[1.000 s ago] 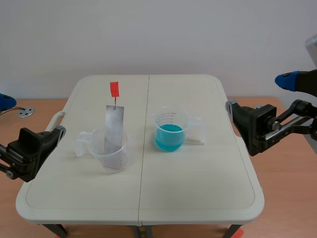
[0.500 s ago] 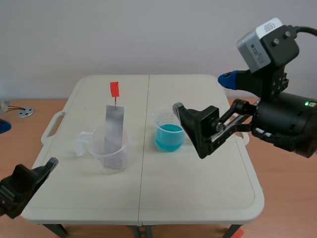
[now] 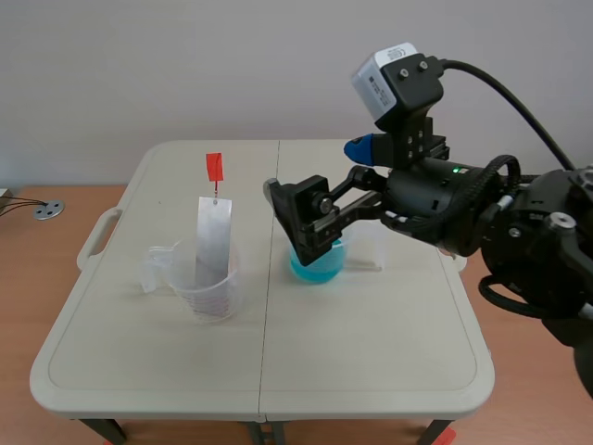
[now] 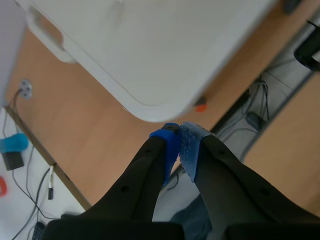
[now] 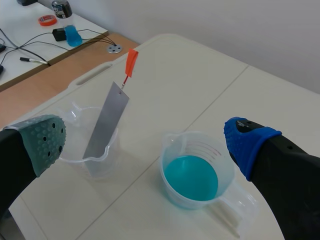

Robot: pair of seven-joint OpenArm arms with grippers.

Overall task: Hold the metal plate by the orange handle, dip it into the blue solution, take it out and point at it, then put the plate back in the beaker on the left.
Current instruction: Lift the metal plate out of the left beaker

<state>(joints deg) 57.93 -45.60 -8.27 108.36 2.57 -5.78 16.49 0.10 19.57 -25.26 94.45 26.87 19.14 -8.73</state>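
Right gripper [image 5: 145,142] spread near blue solution [image 5: 191,179]; left gripper [image 4: 180,145] (off table [image 4: 150,50]) fingers together.

A white table [image 5: 200,90] is lying under the right gripper [image 5: 146,141]; an orange tape roll [image 5: 47,20] is sitting well ahead of it.

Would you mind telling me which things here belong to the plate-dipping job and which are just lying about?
For the job: metal plate, its orange handle, left beaker, right beaker with blue solution.
Lying about: tape roll, blue object, cables, pen, grey disc.
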